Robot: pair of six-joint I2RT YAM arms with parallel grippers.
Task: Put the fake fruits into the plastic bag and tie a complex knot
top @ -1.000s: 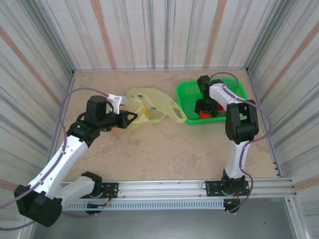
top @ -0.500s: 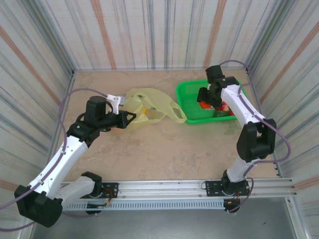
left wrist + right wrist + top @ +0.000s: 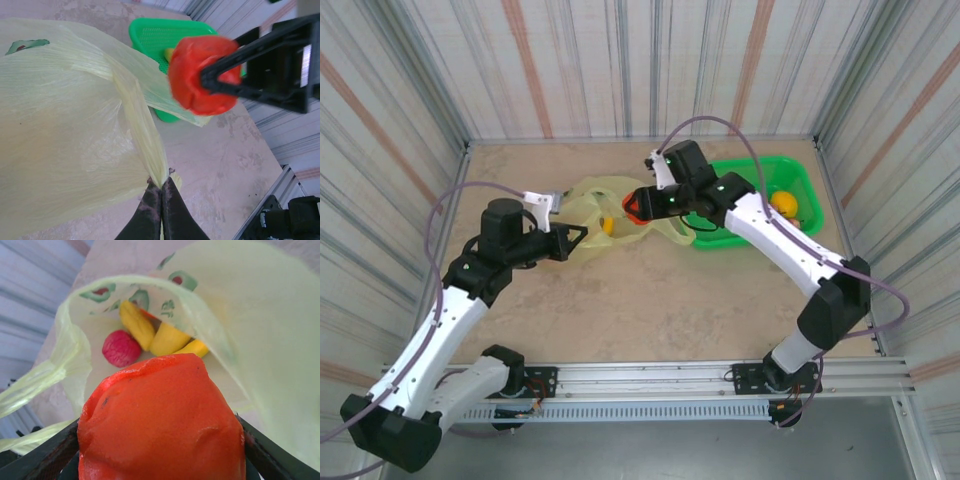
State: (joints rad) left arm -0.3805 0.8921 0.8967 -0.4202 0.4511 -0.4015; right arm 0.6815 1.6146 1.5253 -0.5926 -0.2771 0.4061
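My right claw [image 3: 640, 204], clamped on red fruit [image 3: 162, 420], now swung from green basket [image 3: 800, 180] to mouth of plastic bag [image 3: 60, 130] on counter [image 3: 650, 300]; left claw [image 3: 161, 200] pinched together on bag edge, holding mouth open. Release due next.

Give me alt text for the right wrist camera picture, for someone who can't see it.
A red fruit, held in the right gripper, looms before the open mouth of a pale yellow-green plastic bag. Inside lie a pink fruit and several yellow fruits.

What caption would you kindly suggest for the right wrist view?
Right gripper holds a red fruit before the open plastic bag, other fruits inside.
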